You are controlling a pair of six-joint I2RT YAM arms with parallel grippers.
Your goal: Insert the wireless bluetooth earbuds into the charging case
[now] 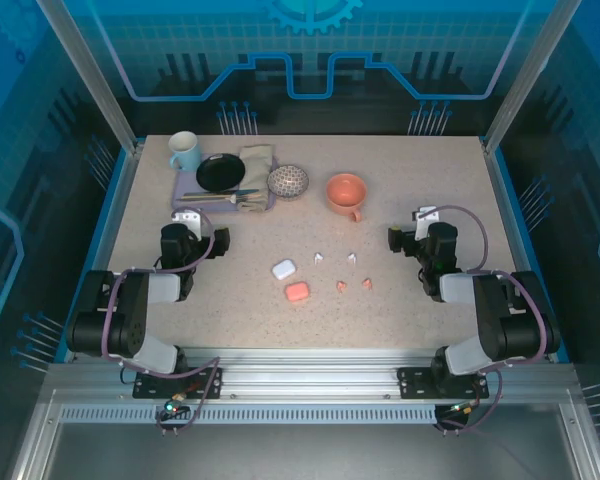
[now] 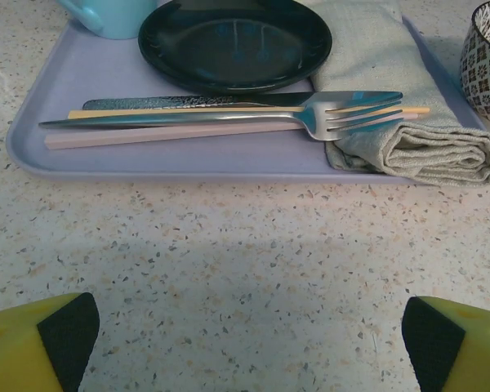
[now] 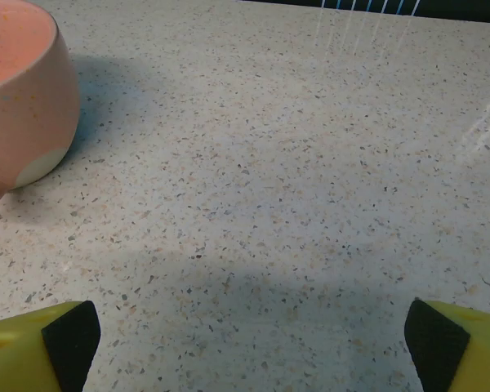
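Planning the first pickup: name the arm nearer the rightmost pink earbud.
Right. The right fingers sit open just right of the earbud, slightly farther back; the left fingers are far to its left.

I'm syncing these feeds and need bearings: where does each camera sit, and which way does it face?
Top external: above and behind the arm bases, looking down on the speckled table; left gripper and right gripper show.
Left wrist: low, facing the lavender tray and silver fork; its yellow fingertips show.
Right wrist: low, facing the salmon-pink cup; its yellow fingertips show.
Shared: tray, in top and left wrist.
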